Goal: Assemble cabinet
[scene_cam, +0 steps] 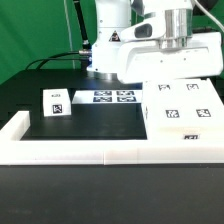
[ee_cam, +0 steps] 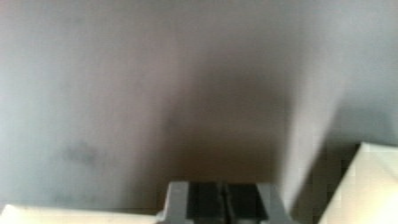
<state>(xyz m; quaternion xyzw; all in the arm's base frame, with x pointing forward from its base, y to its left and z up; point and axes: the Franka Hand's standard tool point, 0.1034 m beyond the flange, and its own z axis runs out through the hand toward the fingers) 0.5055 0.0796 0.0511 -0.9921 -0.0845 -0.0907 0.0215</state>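
The large white cabinet box (scene_cam: 186, 112) with several tags on its top and one on its front stands on the exterior view's right of the black mat. A small white tagged block (scene_cam: 55, 103) stands alone on the mat's left. My gripper (scene_cam: 168, 60) hangs low behind the large box. In the wrist view the gripper (ee_cam: 221, 206) shows two dark fingers pressed together with nothing between them, over a blurred grey surface. A white edge (ee_cam: 366, 186) shows beside them; I cannot tell which part it is.
The marker board (scene_cam: 113, 97) lies flat at the back middle of the mat. A low white rail (scene_cam: 110, 152) frames the mat along the front and sides. The robot base (scene_cam: 108, 50) stands behind the marker board.
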